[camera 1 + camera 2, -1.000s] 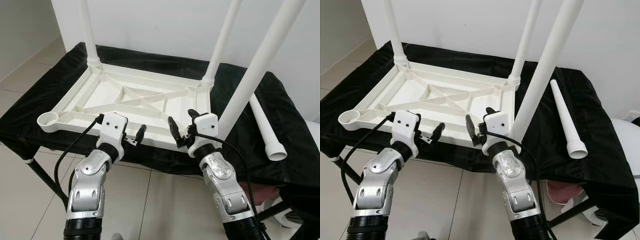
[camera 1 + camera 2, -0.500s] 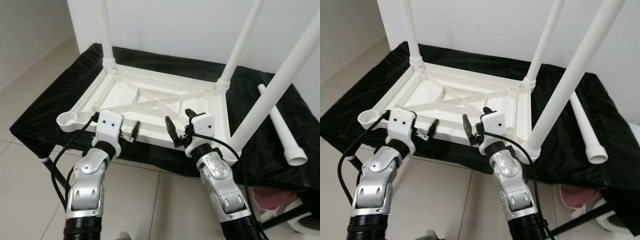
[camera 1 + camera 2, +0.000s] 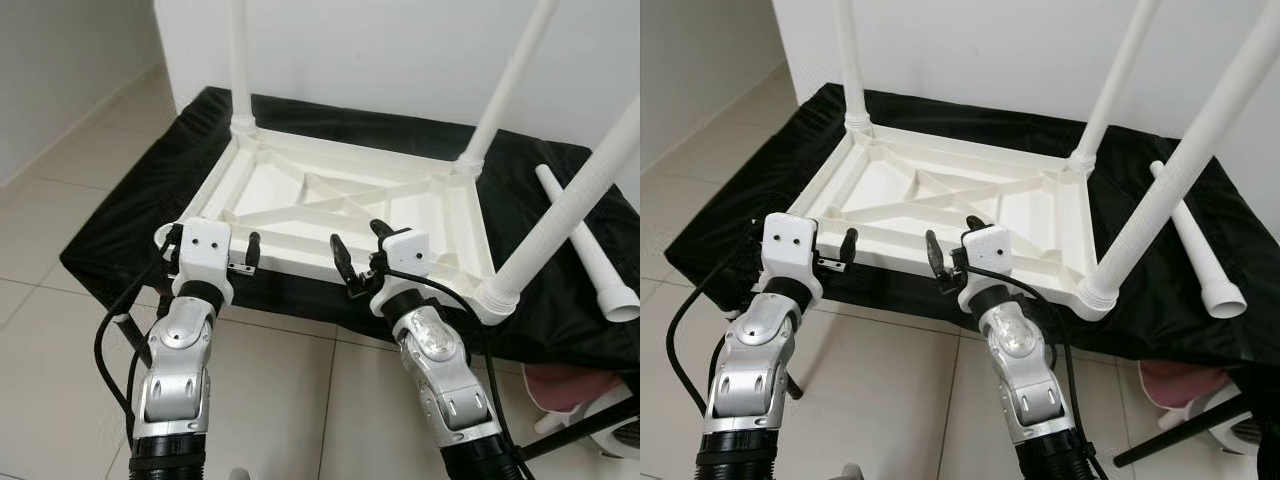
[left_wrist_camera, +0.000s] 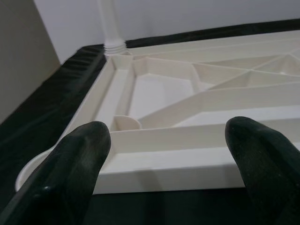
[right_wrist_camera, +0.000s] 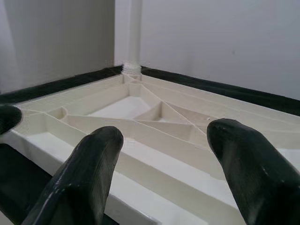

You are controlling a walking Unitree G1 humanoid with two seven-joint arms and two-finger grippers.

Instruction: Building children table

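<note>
A: Since you want it left to right: the left gripper (image 3: 244, 262) hovers at the near-left corner of the upturned white tabletop (image 3: 300, 200), fingers apart and empty, right by the bare leg socket (image 4: 28, 171) at that corner. That socket has no leg in it.

B: And the surface it all sits on?

A: The tabletop lies underside up on a black-draped stand (image 3: 120, 225), near a white wall. Moving right, you get the far-left leg (image 3: 240, 70) standing upright in its corner. Next, the right gripper (image 3: 355, 262) sits at the middle of the tabletop's near edge, fingers also spread, holding nothing. Its wrist view looks across the ribbed underside.

B: Other legs?

A: The far-right leg (image 3: 505, 95) is standing in its corner, and the near-right leg (image 3: 570, 215) is in its socket too, rising past the top of the head views. Furthest right, the loose leg (image 3: 590, 250) lies flat on the black cloth by the stand's right edge, beside the tabletop but apart from it.

B: So progress?

A: My read is three of four legs fitted. What you've got left is picking up the loose leg, carrying it over to the near-left socket, seating it, then probably flipping the table upright. Neither gripper is near that leg yet.
</note>
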